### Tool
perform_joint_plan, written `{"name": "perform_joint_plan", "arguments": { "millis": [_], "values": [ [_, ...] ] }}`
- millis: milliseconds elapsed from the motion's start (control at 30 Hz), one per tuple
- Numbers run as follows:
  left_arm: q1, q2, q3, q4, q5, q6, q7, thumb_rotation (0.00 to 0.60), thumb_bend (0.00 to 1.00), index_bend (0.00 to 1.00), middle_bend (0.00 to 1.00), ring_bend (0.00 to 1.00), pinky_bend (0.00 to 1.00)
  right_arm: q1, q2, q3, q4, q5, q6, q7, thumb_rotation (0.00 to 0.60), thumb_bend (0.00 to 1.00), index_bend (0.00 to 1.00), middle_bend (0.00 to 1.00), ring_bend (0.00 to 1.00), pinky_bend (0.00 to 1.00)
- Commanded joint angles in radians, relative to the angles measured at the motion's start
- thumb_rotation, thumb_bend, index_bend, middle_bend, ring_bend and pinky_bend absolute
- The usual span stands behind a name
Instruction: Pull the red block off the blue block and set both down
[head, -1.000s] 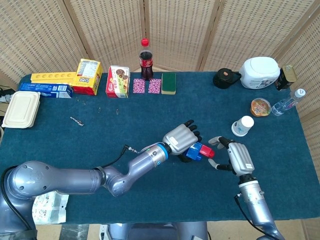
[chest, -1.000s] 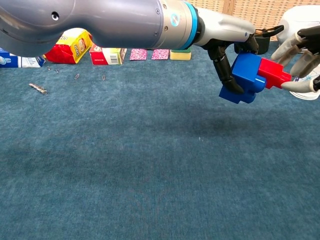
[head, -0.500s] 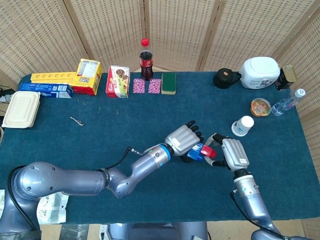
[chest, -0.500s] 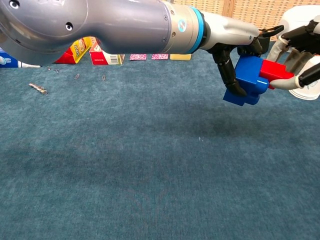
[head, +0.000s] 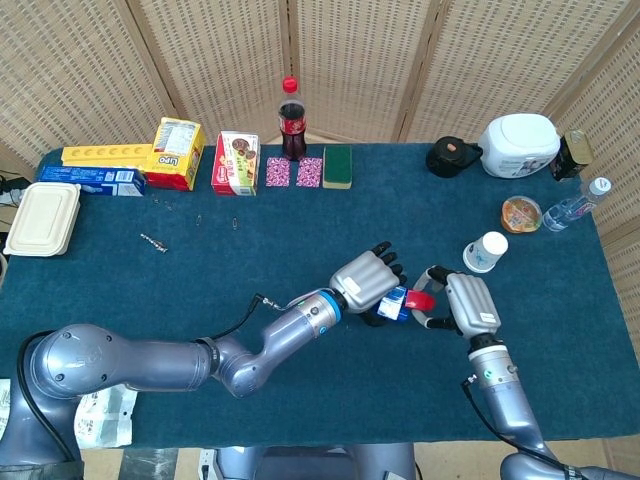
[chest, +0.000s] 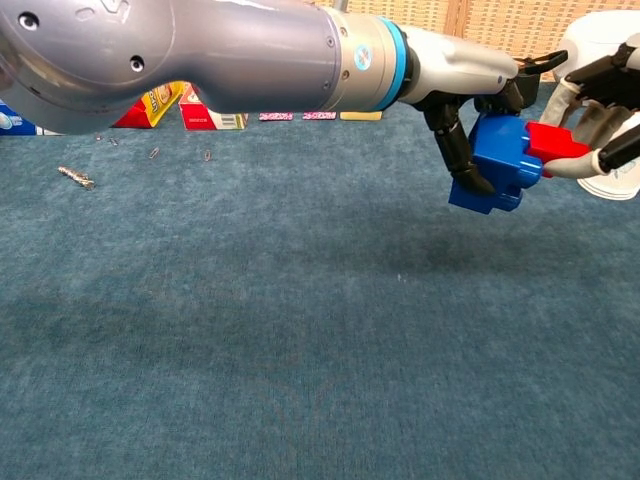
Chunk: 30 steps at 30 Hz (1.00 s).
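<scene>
The blue block (chest: 502, 165) hangs above the table, gripped by my left hand (head: 368, 281) with dark fingers (chest: 455, 148) wrapped round its near side. The red block (chest: 556, 143) is still plugged into the blue one's right face. My right hand (head: 468, 304) has its fingers closed around the red block (head: 421, 301) from the right. In the head view the blue block (head: 392, 307) shows only partly under the left hand. Both blocks are held off the blue cloth.
A white paper cup (head: 485, 252) stands just behind my right hand. Further right are a food tub (head: 521, 213) and a water bottle (head: 576, 207). Boxes (head: 236, 162), a cola bottle (head: 291, 118) and a sponge (head: 337, 166) line the far edge.
My right hand moved in from the right and closed its fingers on the red block. The left hand with the blue block shifted slightly right.
</scene>
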Motion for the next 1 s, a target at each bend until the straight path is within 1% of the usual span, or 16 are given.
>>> {"name": "perform_joint_plan", "arguments": {
  "millis": [33,300,433,533,667,767,867,1000],
  "values": [
    [0.003,0.003,0.005,-0.001,0.005,0.001,0.000,0.423,0.34,0.50,0.31,0.17,0.09,-0.002,0.006,-0.004,0.003,0.000,0.002,0.007,0.600,0.35,0.54,0.43,0.46,0.40],
    [0.028,0.035,0.029,-0.029,0.054,0.024,0.007,0.419,0.34,0.50,0.31,0.17,0.09,-0.012,0.028,-0.005,0.022,0.001,0.011,0.041,0.599,0.34,0.54,0.43,0.46,0.40],
    [0.064,0.090,0.050,-0.083,0.084,0.053,0.005,0.416,0.34,0.50,0.31,0.17,0.09,-0.018,0.047,-0.013,0.047,0.001,-0.006,0.074,0.596,0.34,0.54,0.43,0.46,0.40],
    [0.096,0.143,0.075,-0.137,0.112,0.081,0.013,0.419,0.34,0.50,0.31,0.17,0.09,-0.018,0.053,-0.031,0.073,-0.005,-0.034,0.090,0.600,0.34,0.54,0.43,0.46,0.40],
    [0.153,0.210,0.104,-0.213,0.140,0.128,0.004,0.414,0.34,0.50,0.31,0.17,0.09,-0.008,0.042,-0.053,0.105,-0.013,-0.081,0.114,0.600,0.34,0.54,0.43,0.45,0.38],
    [0.193,0.243,0.123,-0.252,0.158,0.157,-0.004,0.408,0.34,0.50,0.31,0.17,0.09,0.002,0.023,-0.065,0.130,-0.020,-0.099,0.113,0.600,0.34,0.53,0.42,0.44,0.36],
    [0.231,0.265,0.149,-0.272,0.173,0.185,-0.001,0.407,0.34,0.50,0.31,0.17,0.09,0.012,0.005,-0.077,0.147,-0.024,-0.117,0.105,0.600,0.34,0.51,0.40,0.42,0.33],
    [0.289,0.278,0.172,-0.283,0.192,0.223,-0.017,0.405,0.34,0.50,0.31,0.17,0.09,0.025,-0.014,-0.087,0.172,-0.015,-0.132,0.079,0.599,0.34,0.45,0.36,0.39,0.29]
  ]
}}
